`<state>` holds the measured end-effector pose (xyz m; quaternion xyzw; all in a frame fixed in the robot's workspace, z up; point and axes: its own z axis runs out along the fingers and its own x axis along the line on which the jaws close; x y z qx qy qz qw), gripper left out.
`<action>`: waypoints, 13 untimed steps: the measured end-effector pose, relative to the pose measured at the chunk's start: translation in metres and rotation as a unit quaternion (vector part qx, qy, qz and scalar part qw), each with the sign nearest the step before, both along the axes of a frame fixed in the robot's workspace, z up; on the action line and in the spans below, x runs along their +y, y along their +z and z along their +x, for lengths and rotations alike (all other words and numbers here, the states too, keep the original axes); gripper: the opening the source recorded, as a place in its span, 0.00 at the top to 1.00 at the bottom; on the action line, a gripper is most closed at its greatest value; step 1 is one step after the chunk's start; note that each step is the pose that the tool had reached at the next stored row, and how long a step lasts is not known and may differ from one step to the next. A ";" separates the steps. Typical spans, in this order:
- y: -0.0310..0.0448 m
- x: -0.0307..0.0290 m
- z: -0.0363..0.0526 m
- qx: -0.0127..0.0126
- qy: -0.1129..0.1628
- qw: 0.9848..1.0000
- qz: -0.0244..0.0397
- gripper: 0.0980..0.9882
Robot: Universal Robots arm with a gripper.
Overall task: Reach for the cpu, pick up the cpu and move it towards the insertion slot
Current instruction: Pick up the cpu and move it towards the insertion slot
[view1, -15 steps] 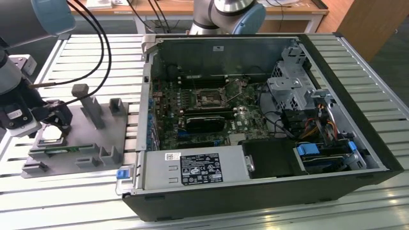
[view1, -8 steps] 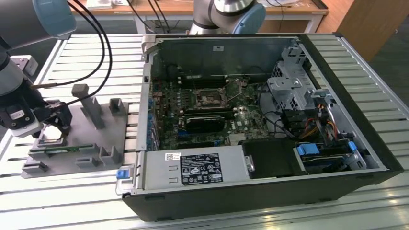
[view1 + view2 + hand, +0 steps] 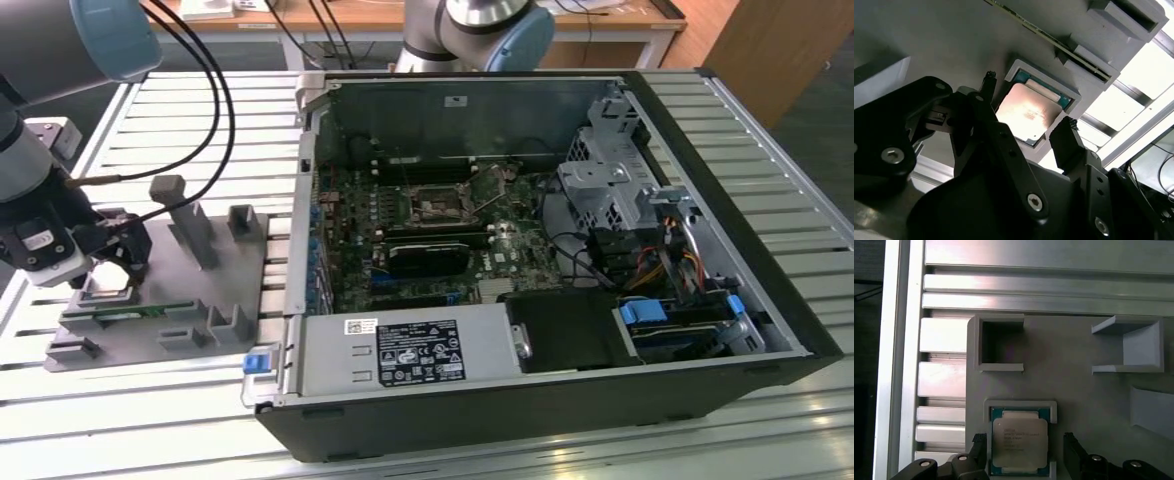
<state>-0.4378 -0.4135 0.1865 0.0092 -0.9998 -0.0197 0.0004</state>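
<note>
The gripper [image 3: 1027,100] hangs low over the grey fixture plate [image 3: 200,290] at the exterior view's left, directly above the cpu [image 3: 1019,444]. Its two black fingers [image 3: 1074,450] are spread wide, one on each side of the chip, and they do not close on it. The cpu lies flat in a shallow grey nest [image 3: 1021,405] on the plate, silver top up, with the raised rim of the nest close around its edges. On the same plate stand several things near the gripper: a tall grey post [image 3: 180,215] just beside it, shorter grey blocks [image 3: 227,322], and a narrow green circuit strip [image 3: 127,312] lying in front of the nest. In the first wrist view two grey pockets [image 3: 1001,345] stand farther along the plate, well apart from the chip. The insertion slot [image 3: 434,208] is inside the open computer case [image 3: 534,420], on the green board, just beside a black card [image 3: 424,258]. The metal side wall [image 3: 310,200] of the case rises between the plate and the slot. Black cables [image 3: 214,100] hang over the slatted table [image 3: 174,420] toward the arm.
</note>
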 end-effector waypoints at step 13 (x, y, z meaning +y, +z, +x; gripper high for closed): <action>-0.0027 0.0039 -0.0065 0.000 0.000 1.000 0.000 0.41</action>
